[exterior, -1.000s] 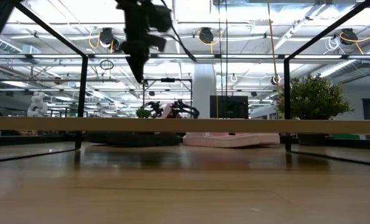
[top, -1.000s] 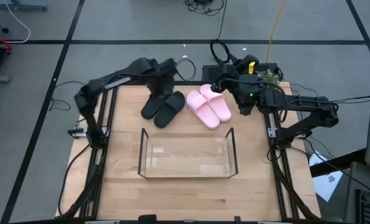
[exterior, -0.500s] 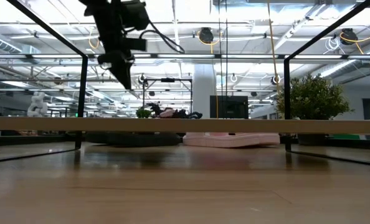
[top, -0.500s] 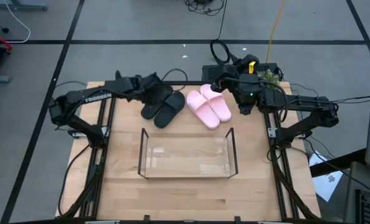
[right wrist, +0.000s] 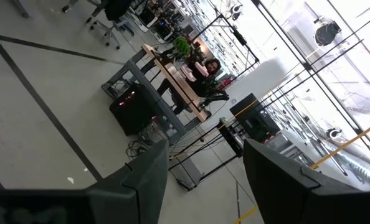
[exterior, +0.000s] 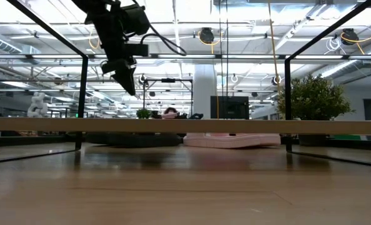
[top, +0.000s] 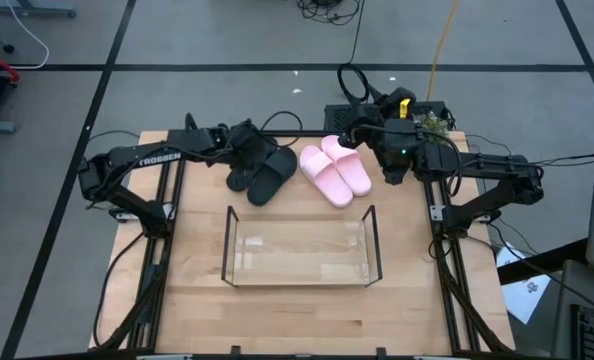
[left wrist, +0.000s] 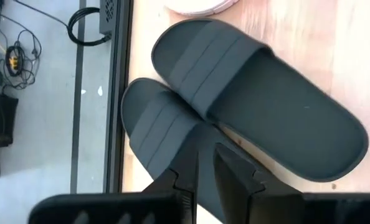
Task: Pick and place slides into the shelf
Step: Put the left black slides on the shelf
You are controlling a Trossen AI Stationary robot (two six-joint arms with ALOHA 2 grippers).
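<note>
Left tool (left wrist: 205,163): it hangs above the black pair, its fingers drawn close with only a thin gap and nothing between them. This looks like a lining-up stance before a grasp, not a grip.
Black slides (top: 262,170): the two lie side by side, touching, on the far left part of the bench (top: 197,300), straps up and angled toward the far right. In the left wrist view the tool's tips sit over the heel end of the outer black slide (left wrist: 157,130), with the inner one (left wrist: 260,106) just beside it.
Pink slides (top: 335,170): they lie touching each other, just right of the black pair, near the far edge.
Right tool (right wrist: 203,168): it is held off the far right corner of the bench, beside the pink pair, fingers spread apart and empty. Its wrist view looks out at the room, so I judge this arm to be waiting.
Shelf (top: 302,246): it stands in the middle of the bench, nearer than both pairs, and holds no slide.
Task state: none of the four slides is placed; the outer black slide seems the likely first pick, since the left tool is over it.
</note>
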